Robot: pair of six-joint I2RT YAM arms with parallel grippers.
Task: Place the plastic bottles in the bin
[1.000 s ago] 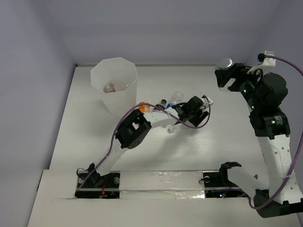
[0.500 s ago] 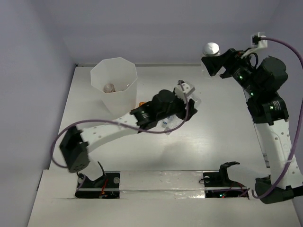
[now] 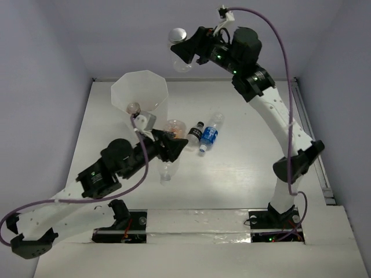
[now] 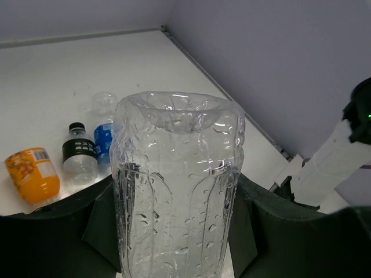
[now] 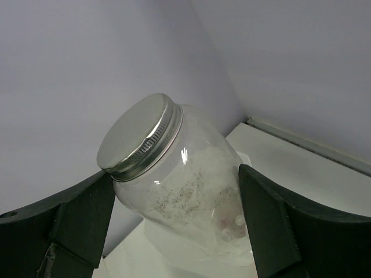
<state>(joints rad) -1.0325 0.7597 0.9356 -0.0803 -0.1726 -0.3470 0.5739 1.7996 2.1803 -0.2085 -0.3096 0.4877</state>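
My left gripper (image 3: 167,148) is shut on the long clear bottle (image 3: 166,172) and holds it off the table; in the left wrist view the bottle (image 4: 177,174) stands between my fingers (image 4: 104,226). The orange bottle (image 4: 32,174), the black-capped bottle (image 3: 195,133) and the blue-labelled bottle (image 3: 209,136) lie side by side on the table just past it. My right gripper (image 3: 185,53) is shut on the squat clear bottle (image 5: 185,174) with a silver lid, held high beside the bin (image 3: 139,95). A small bottle (image 3: 134,107) lies inside the bin.
The white table (image 3: 255,168) is walled at the back and on both sides. A rail (image 3: 310,139) runs along its right edge. My right arm (image 3: 278,116) arches across the far right part of the table. The arm bases sit at the near edge.
My right arm has swung left and up from the far right corner to beside the bin, still holding the squat bottle. My left gripper has moved left and up, carrying the long clear bottle.
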